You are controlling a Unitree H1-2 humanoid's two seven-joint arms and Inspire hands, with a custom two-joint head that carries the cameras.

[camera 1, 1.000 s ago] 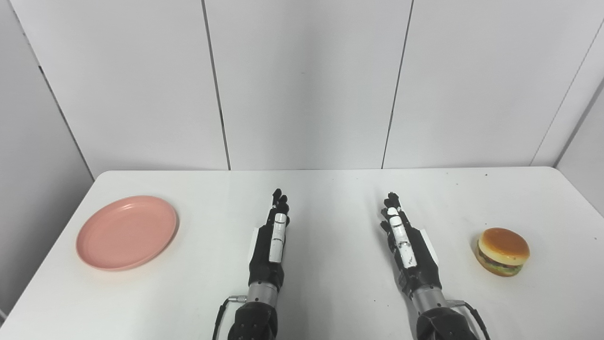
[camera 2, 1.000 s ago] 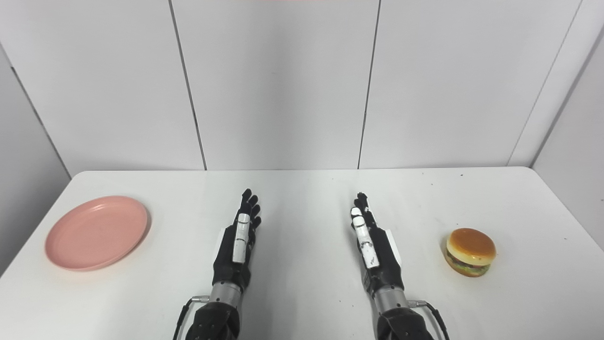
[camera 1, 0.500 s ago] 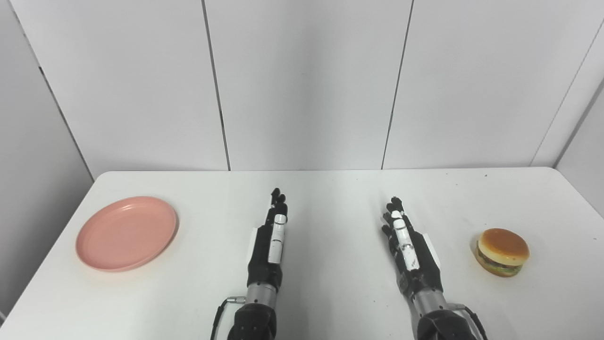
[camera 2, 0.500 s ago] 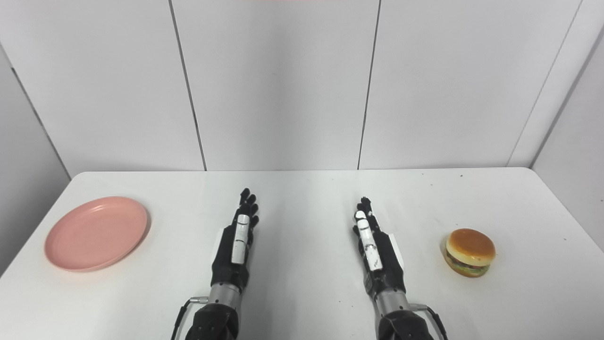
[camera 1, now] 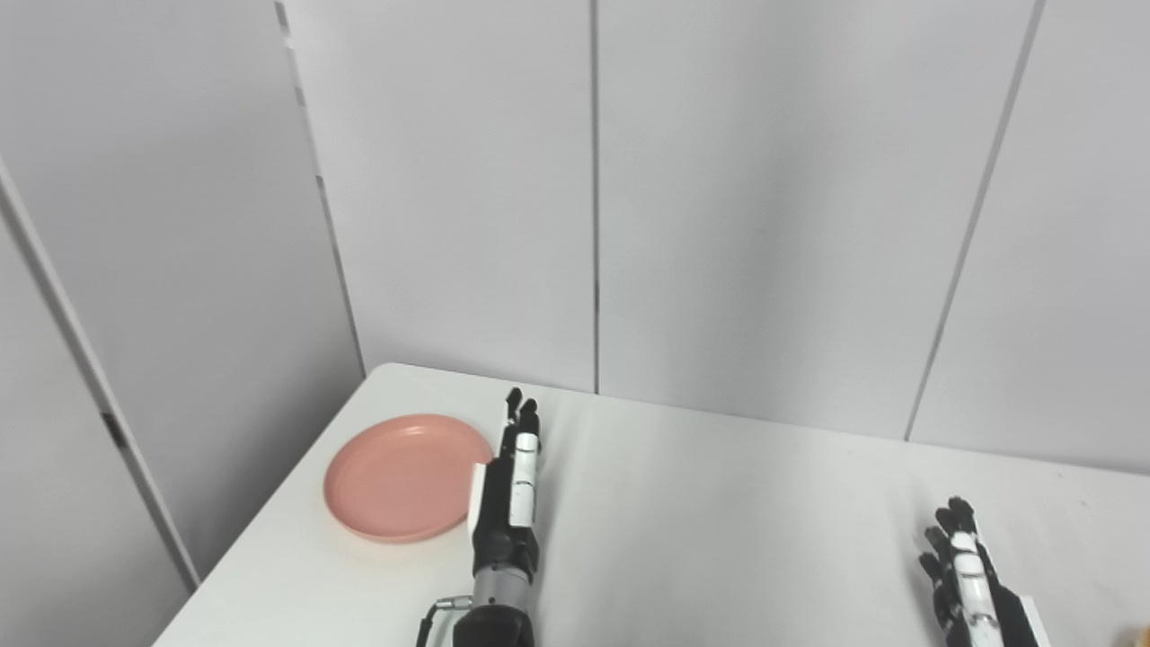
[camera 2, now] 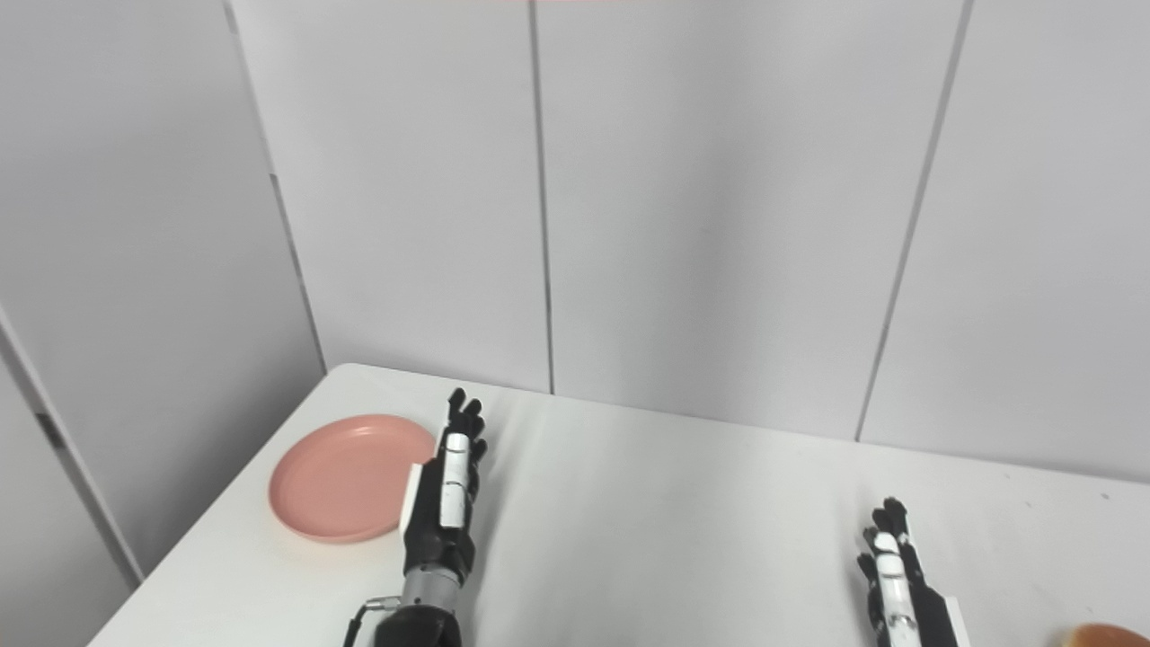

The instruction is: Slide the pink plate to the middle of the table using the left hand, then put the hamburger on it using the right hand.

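Left hand (camera 2: 442,503) is hovering flat, fingers apart and empty, beside your round pink plastic plate (camera 2: 346,478), so you're risking shoving it off the white table (camera 2: 674,512) edge.

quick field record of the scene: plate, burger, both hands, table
plate: pink, empty, near the table's left edge
burger: only a sliver shows at the bottom right corner of the right eye view
left hand: open, fingers straight, right beside the plate's right rim; contact unclear
right hand: open, over the table, holding nothing
table: white, middle bare
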